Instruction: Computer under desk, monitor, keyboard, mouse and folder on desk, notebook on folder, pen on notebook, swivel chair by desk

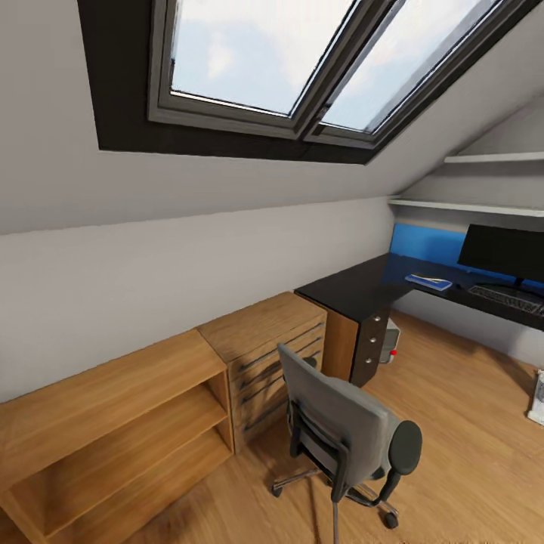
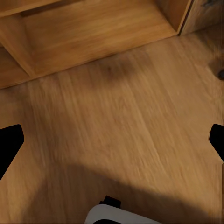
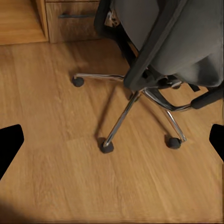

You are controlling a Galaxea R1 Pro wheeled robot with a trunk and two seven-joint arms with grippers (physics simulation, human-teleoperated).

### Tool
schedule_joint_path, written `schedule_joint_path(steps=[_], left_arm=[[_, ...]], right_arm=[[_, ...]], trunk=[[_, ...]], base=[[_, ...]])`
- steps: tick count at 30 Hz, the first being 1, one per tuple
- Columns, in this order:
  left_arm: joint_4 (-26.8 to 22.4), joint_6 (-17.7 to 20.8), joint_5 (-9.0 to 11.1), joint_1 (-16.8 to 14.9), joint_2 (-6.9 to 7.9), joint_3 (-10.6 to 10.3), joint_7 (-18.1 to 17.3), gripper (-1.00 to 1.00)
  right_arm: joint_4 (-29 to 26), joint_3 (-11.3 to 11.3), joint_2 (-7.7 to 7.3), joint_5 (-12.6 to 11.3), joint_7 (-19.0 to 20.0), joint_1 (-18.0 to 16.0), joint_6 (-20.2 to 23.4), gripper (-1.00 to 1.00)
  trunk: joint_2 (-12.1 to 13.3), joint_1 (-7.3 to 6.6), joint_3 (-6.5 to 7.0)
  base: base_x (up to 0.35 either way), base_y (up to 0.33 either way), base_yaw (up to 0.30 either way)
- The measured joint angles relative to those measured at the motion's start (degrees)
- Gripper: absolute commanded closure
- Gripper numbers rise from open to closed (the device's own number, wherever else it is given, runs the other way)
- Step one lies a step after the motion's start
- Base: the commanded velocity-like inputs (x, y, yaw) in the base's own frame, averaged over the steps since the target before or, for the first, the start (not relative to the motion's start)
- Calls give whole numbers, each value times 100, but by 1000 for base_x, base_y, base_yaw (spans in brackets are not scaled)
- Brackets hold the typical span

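The monitor [image 1: 505, 255] runs off the head view's right edge, as do the keyboard [image 1: 508, 297] and the desk [image 1: 363, 283]. The computer [image 1: 390, 342] is mostly hidden behind the desk's drawer unit [image 1: 370, 344]. What lies on the folder [image 1: 428, 282] is too small to tell. In the right wrist view the swivel chair [image 3: 163, 42] is cut at the frame edge, and its seat hides the column.

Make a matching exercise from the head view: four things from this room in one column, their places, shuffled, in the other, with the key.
1. computer
2. folder
3. swivel chair
4. monitor

A. lying on the black desk top
B. standing on the desk against the blue panel
C. on the floor under the desk
D. on the floor before the wooden drawer chest

Pairs: 1-C, 2-A, 3-D, 4-B
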Motion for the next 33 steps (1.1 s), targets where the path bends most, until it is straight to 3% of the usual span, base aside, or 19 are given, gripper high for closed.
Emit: schedule_joint_path(steps=[33], left_arm=[[0, 0, 0, 0, 0, 0, -1, -100]], right_arm=[[-5, -2, 14, -20, 0, -1, 23, -100]], trunk=[[0, 0, -55]], base=[[0, 0, -264]])
